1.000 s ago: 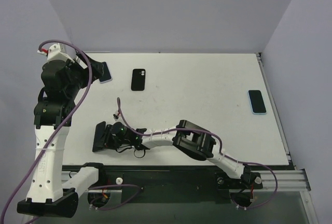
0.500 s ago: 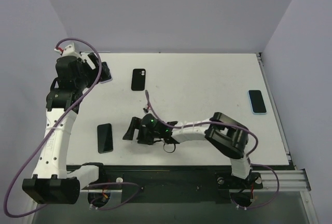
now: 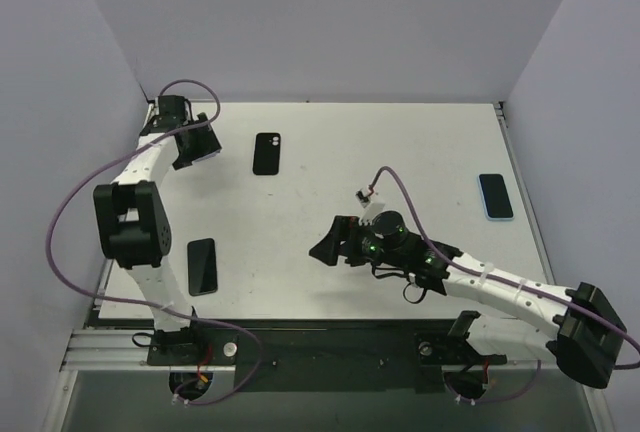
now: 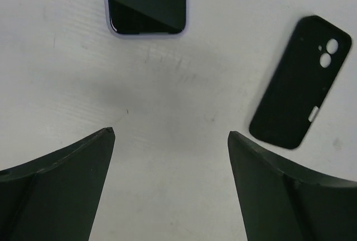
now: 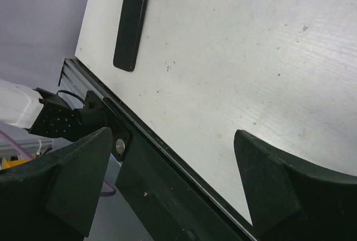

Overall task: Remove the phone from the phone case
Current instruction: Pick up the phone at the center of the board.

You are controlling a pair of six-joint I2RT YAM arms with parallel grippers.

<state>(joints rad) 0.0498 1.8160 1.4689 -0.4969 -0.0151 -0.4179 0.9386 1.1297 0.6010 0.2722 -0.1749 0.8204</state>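
A black phone (image 3: 202, 265) lies flat near the table's front left edge, and the right wrist view shows the black phone (image 5: 130, 31) at upper left. A black phone case (image 3: 267, 153) lies at the far left-centre; in the left wrist view the table shows through the camera holes of the black case (image 4: 301, 82). My left gripper (image 3: 197, 144) hovers open at the far left corner, its fingers (image 4: 67, 179) apart over bare table. My right gripper (image 3: 323, 250) hangs open above the table's middle, holding nothing.
A phone with a lavender rim (image 4: 146, 4) lies just beyond the left gripper, screen up. A blue-rimmed phone (image 3: 495, 196) rests near the right edge. The dark front rail (image 5: 167, 179) runs under the right gripper's view. Walls (image 3: 320, 22) close in the back and sides.
The right gripper opened, left the black phone at the front left and drew back to the right. The left arm swung and now stretches to the far left corner.
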